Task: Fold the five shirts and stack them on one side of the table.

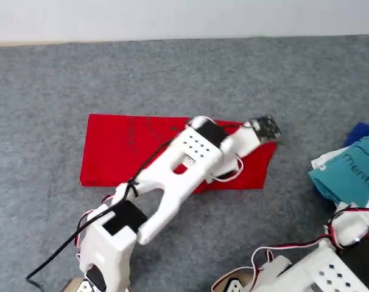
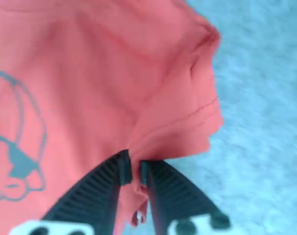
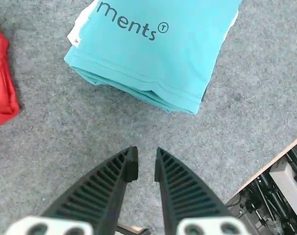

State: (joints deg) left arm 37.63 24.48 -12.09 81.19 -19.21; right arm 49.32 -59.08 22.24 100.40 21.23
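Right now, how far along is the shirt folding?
Done: a folded stack sits at the right side of the table, teal shirt on top, white and blue edges beneath; count unclear. In hand: the left jaws are shut on an edge of the red shirt, which lies partly folded mid-table. Left: finish that fold and put it on the stack. The right jaws hang open beside the stack.

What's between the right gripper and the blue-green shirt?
Nothing but bare gray table covering lies between the right gripper and the teal shirt; the right wrist view shows it.
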